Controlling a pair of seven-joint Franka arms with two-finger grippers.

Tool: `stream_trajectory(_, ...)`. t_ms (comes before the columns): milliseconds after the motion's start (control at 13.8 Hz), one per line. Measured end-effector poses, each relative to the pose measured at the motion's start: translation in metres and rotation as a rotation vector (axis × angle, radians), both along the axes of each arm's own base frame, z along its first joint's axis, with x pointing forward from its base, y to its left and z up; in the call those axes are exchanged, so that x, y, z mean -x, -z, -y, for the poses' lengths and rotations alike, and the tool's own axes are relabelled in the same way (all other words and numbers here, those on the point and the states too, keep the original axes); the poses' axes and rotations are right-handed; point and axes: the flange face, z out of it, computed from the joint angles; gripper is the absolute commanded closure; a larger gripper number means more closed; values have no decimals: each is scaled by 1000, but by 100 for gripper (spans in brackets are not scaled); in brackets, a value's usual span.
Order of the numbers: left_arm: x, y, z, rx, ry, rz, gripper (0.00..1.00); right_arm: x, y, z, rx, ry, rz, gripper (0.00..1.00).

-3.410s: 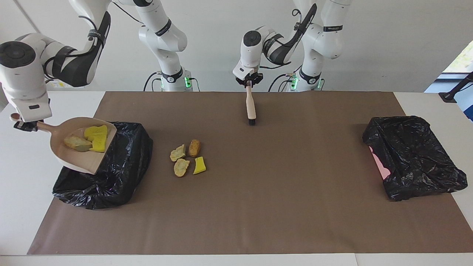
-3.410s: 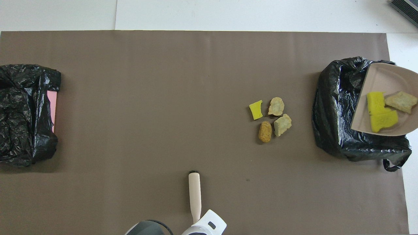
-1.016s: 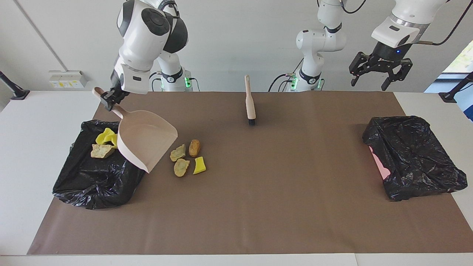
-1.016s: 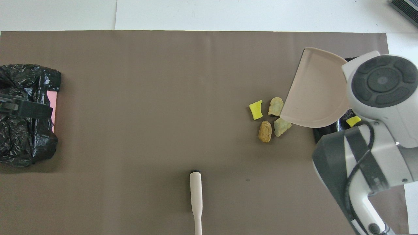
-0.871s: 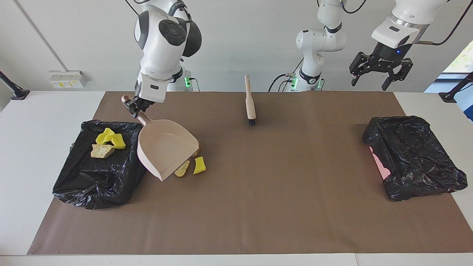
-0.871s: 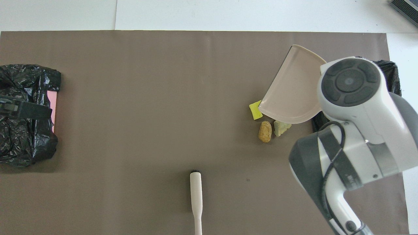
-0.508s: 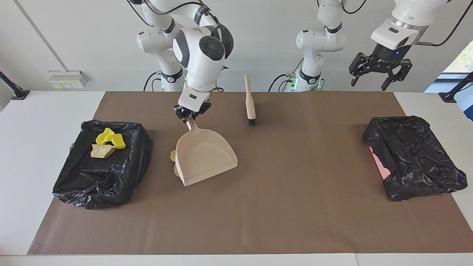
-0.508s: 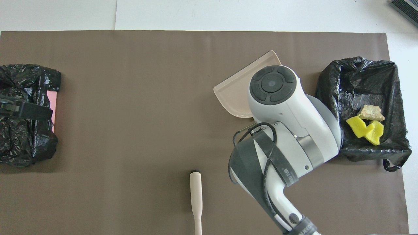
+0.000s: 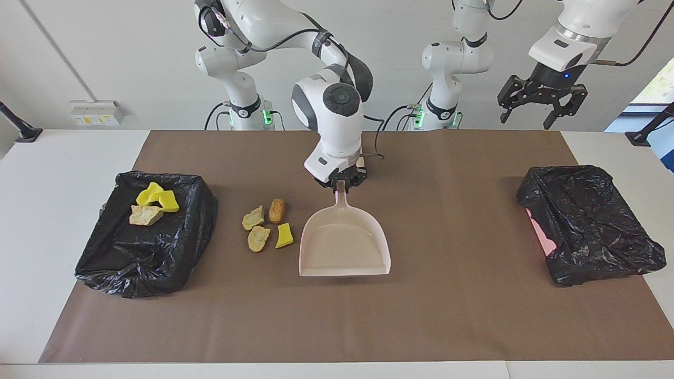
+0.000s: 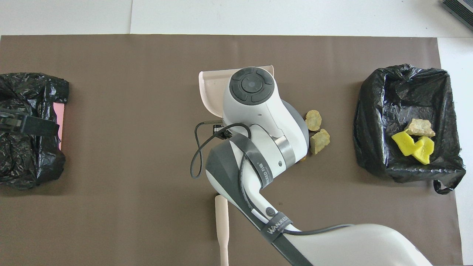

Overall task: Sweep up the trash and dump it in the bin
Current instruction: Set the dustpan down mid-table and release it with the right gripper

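Clamping the thin handle of a smooth beige plastic dustpan (image 9: 345, 242), the right pincer (image 9: 341, 181) is over mid-table. Four trash lumps (image 9: 266, 223) lie beside the pan; three more sit in the crinkled black bin (image 9: 145, 247). Left pincer (image 9: 542, 102) waits aloft, fingers spread wide.

The pink dustpan (image 9: 345, 245) is being held by its handle in the clamped right gripper (image 9: 340, 181), over the middle of the brown mat (image 9: 421, 316). Four pieces of loose trash (image 9: 266, 223) are lying just beside the dustpan, toward the right arm's end. Three more pieces, the dumped trash (image 9: 152, 204), are being held in the black-lined bin (image 9: 142, 258) at that end. A second black-lined bin (image 9: 590, 223) is sitting at the left arm's end, and the left gripper (image 9: 542, 102) is being held high above it, jaws spread.
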Motion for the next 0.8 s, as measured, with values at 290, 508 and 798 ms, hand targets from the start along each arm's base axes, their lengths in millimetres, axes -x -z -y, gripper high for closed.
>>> stream_trajectory(290,0,0,0,0,0,0,0,-21,33,-27,-40,57,39,100)
stream_trajectory(508,0,0,0,0,0,0,0,-29,56,-29,-49,67,50,100)
stream_trajectory(798,0,0,0,0,0,-1,0,-31,75,-29,-46,70,44,63)
